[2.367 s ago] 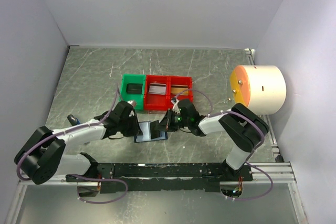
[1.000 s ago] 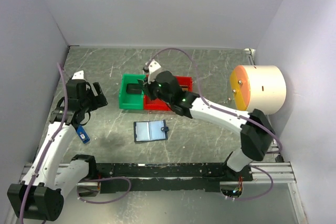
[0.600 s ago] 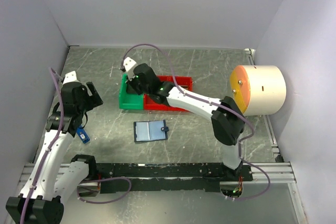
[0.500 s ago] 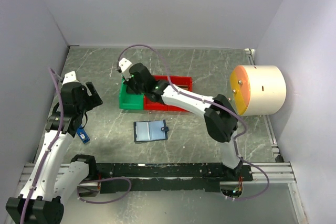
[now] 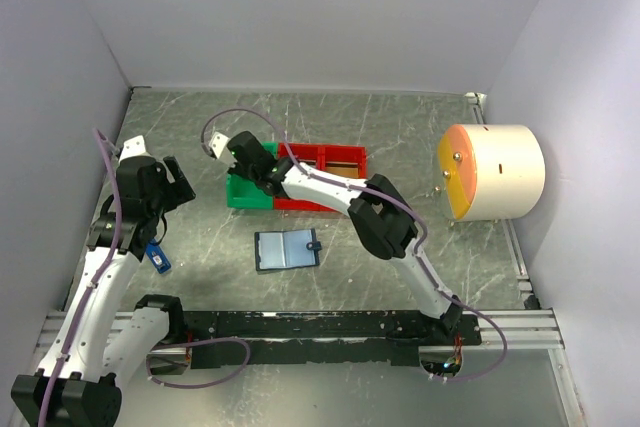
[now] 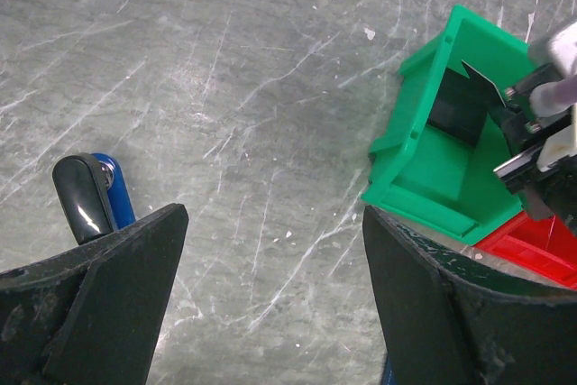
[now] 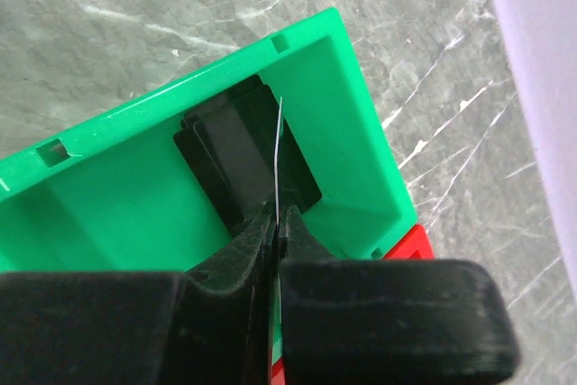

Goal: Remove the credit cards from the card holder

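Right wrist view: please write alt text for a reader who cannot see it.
The right gripper, shut on a thin card seen edge-on, hangs over a green bin holding a dark card. Grey marbled table lies beyond.

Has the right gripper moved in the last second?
Yes. The right gripper, pinching a card, went left, from the red bin's left end to over the green bin.

Two arms are recorded: the left arm point(image 5: 88, 297) at lower left, the right arm point(image 5: 422, 277) at centre right. White link shells are joined by black joint housings. Purple cables point(image 5: 233, 111) are routed along both. Matte black fingers point(image 6: 99, 313) are noted in the wrist views.
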